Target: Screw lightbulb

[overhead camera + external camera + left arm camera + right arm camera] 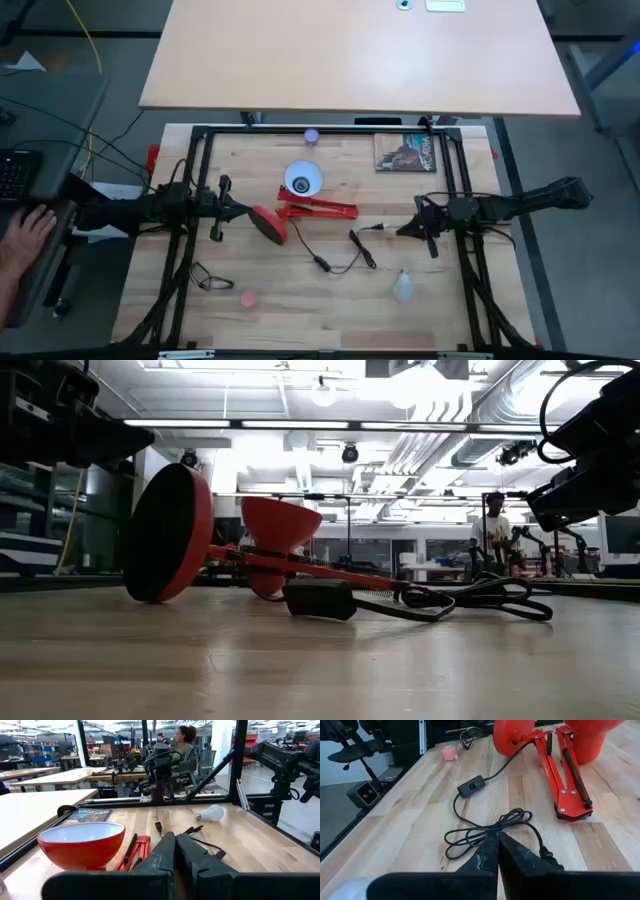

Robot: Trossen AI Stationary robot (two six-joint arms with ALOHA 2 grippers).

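Empty red lamp shade (81,844); lightbulb (210,813) loose on table (260,845)

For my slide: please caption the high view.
Both grippers shut above table; lightbulb lies untouched near folded red lamp.

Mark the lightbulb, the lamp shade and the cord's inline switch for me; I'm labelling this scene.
lightbulb (212,813): left wrist view, on its frosted glass.
lamp shade (80,848): left wrist view, on its red outer wall.
inline switch (471,786): right wrist view, on the black switch body.
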